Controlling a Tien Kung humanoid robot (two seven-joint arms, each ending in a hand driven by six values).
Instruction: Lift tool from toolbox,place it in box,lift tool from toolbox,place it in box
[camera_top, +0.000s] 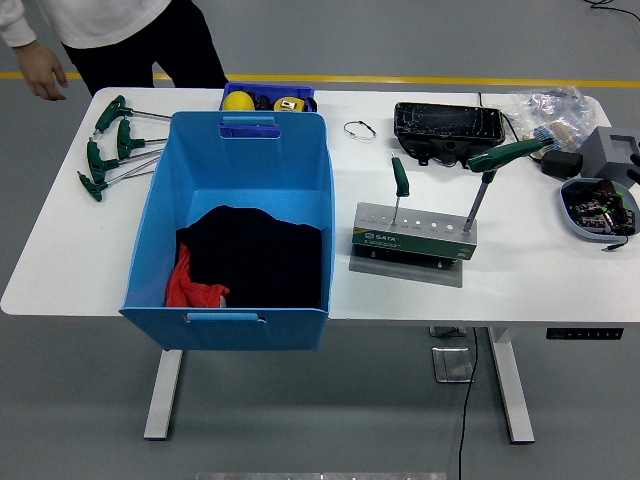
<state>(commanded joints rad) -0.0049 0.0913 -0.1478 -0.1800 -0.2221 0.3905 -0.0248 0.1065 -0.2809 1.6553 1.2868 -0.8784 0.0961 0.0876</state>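
Grey tool rack (412, 238) sat right of centre on the white counter (300, 300), w/ a row of holes along its top. Two green-handled tools stood in it: a small screwdriver (399, 180) upright near the rack's left end, & a T-handle wrench (503, 155) at the right end, shaft tilted, handle lying across towards the upper right. Big blue box (235, 175) stood just left of the rack, centre-left of frame, open top; inside lay a black cloth (262, 255) and a red cloth (190, 288) at the lower left of its floor. No tools seen inside the box.

Left of the box, upper left of frame, a bunch of green T-handle wrenches (108, 145) lay flat on the counter. Behind the box, a small blue tray (268, 97) w/ yellow items. A small wire ring (360, 129) lay between tray & a black case (448, 126) in the upper right. Far right: clear plastic bag (550, 105), grey block (608, 152), round dish (598, 208) w/ small parts.

Neither robot hand showed in frame, so fingers' state can't be told. A person in a white top & dark trousers stood at the far side, top left; one hand (42, 75) hung loose beside the counter, touching nothing.
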